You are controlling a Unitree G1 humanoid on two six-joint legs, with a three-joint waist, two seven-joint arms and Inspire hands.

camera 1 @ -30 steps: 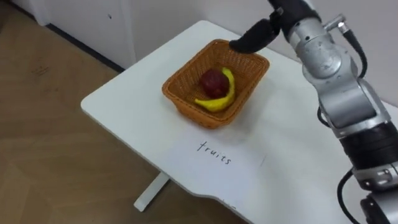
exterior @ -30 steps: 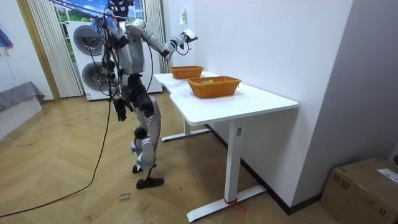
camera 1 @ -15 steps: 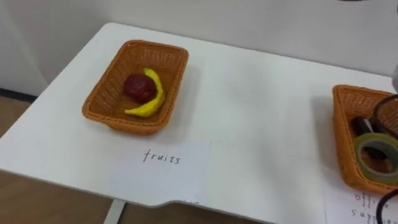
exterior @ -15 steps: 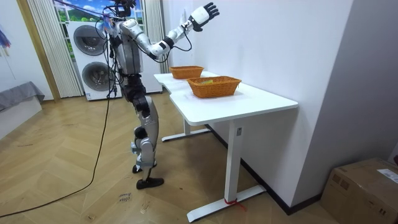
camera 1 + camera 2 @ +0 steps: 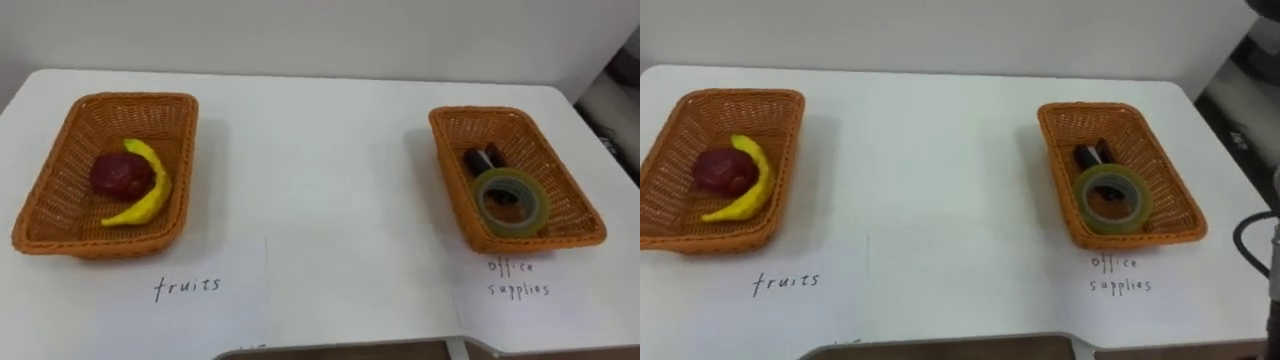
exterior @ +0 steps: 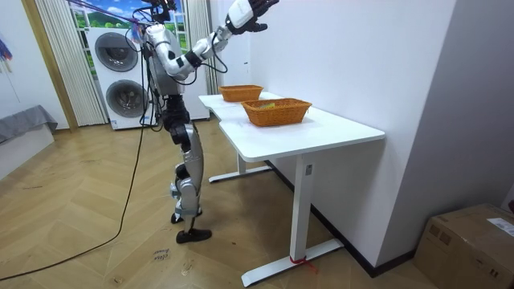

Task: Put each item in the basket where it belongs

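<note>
Room view: right hand is raised high by the wall, well apart from the tabletop; open or closed, cannot tell. The eye views give the contents of two baskets.

Left basket: one red fruit, one banana.

Right basket: one tape roll, one dark item.

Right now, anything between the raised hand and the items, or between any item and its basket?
Nothing visible. The banana and red fruit already lie in the fruit basket, the tape roll in the office-supplies basket. The right hand is raised high above the table, with free air below it.
</note>
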